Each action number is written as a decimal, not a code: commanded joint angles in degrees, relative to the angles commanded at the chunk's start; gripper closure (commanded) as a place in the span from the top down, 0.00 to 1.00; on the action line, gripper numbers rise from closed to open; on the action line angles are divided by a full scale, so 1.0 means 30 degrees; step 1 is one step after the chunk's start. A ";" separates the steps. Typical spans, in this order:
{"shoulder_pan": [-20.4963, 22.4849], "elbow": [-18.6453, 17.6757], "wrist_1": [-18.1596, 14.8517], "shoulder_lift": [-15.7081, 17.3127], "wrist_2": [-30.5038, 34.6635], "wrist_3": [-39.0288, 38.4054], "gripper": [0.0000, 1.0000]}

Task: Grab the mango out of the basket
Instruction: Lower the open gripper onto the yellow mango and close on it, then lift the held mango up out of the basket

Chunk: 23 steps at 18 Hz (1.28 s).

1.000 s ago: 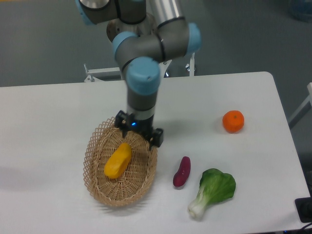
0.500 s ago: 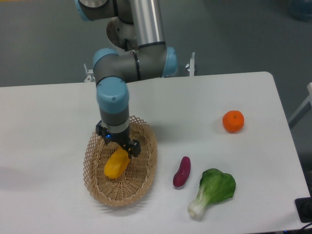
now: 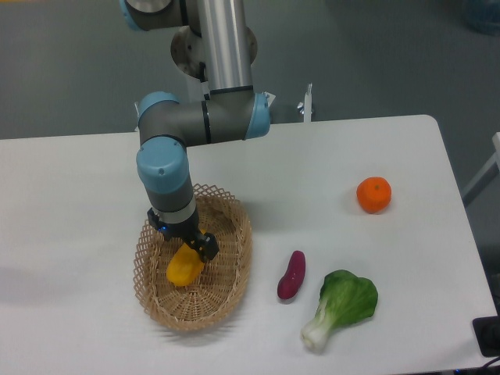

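The gripper (image 3: 186,243) sits low inside the basket (image 3: 234,269), right over the upper end of the mango (image 3: 183,267), and its dark body hides the fingers, so I cannot tell whether they are apart or already closed on the fruit. The mango lies on the woven base of the basket, its lower end showing yellow-orange below the gripper, and it does not look lifted. By that reading the approach is done: the arm is down at the fruit, while the grasp itself is unconfirmed and the lift out of the basket is left to do. The basket rests on the white table (image 3: 78,180), towards its left half. Well apart to the right lie a purple sweet potato (image 3: 291,275), a green bok choy (image 3: 341,305) just beside it, and a round orange (image 3: 373,194) farther back. Beyond the table edge is grey floor and the arm's mounting base.
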 joint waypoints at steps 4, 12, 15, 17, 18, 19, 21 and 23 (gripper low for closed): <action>0.0000 0.0000 0.0059 0.0087 0.0000 0.0029 0.69; 0.0029 0.0322 0.0059 0.0437 -0.0116 0.0263 0.58; 0.0263 0.0584 0.0001 0.1023 -0.0205 0.0352 0.55; 0.0875 0.1023 -0.0232 0.1200 -0.0234 0.0468 0.55; 0.1169 0.1199 -0.0262 0.1491 -0.0234 0.0614 0.55; 0.1491 0.1288 -0.0263 0.1610 -0.0234 0.0818 0.55; 0.2164 0.1667 -0.0263 0.1699 -0.0263 0.1141 0.55; 0.3188 0.2340 -0.0786 0.1698 -0.0380 0.1783 0.55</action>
